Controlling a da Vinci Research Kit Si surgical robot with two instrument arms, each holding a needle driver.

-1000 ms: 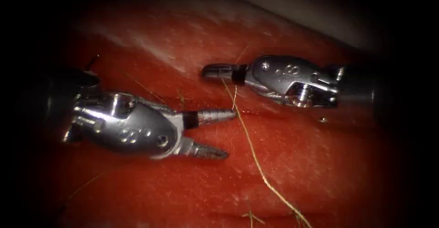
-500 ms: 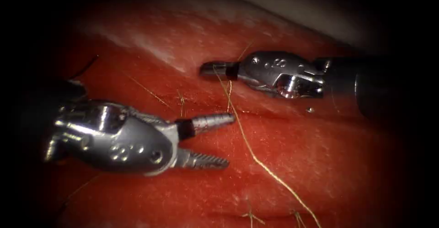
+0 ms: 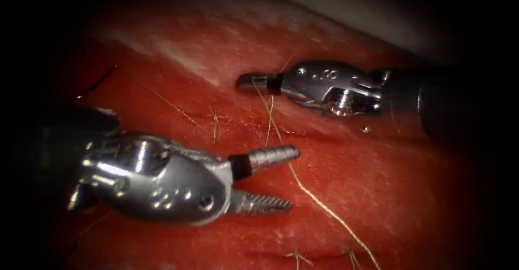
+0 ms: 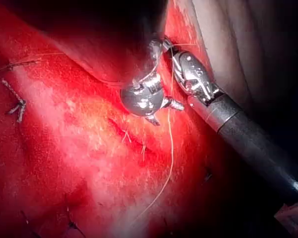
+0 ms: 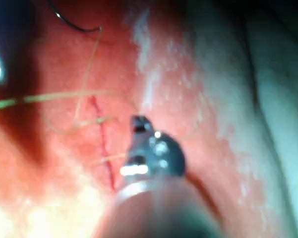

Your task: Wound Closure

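Beside the cut point(image 3: 303, 132) in the tissue point(image 3: 378, 194), the left tool point(image 3: 273, 178) gapes wide, holding nothing; beyond it the right tool point(image 3: 254, 81) clamps the thread point(image 3: 324, 208). Needle point(image 3: 97, 80) lies far left of the cut.

Glossy metal left tool point(image 3: 270, 178) — wet, shiny tissue point(image 3: 378, 194) — fine thread point(image 3: 324, 208)
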